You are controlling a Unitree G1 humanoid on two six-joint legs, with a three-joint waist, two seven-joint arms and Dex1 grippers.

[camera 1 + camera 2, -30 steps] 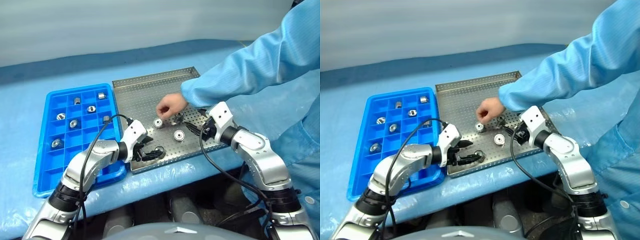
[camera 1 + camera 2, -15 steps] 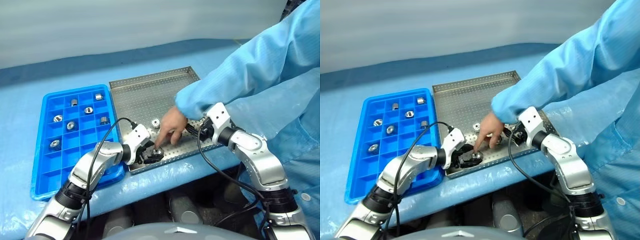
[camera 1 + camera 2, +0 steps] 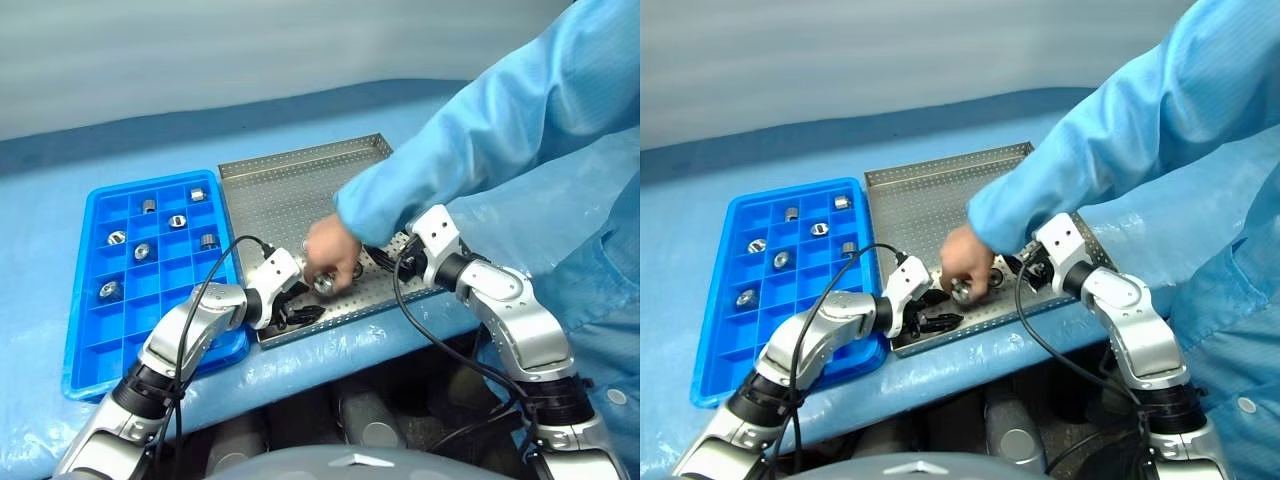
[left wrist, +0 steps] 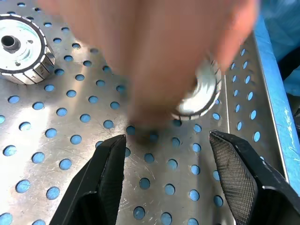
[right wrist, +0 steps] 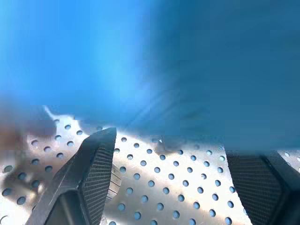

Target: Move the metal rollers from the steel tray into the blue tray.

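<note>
Rollers waiting in steel tray, person's hand in the way

A person's hand point(image 3: 330, 250) holds one metal roller point(image 4: 199, 91) over the steel tray point(image 3: 280, 185) near the table's front edge. Left hand point(image 4: 171, 173) gapes empty just beside it; right hand point(image 5: 171, 178) stands wide, empty. Seven rollers sit in the blue tray point(image 3: 90, 340). Hard, slick, probably dense: pinch across the flange.

Seven metal rollers point(image 3: 209, 241) sit in the blue tray point(image 3: 90, 350), one in a person's hand point(image 3: 330, 250).
</note>
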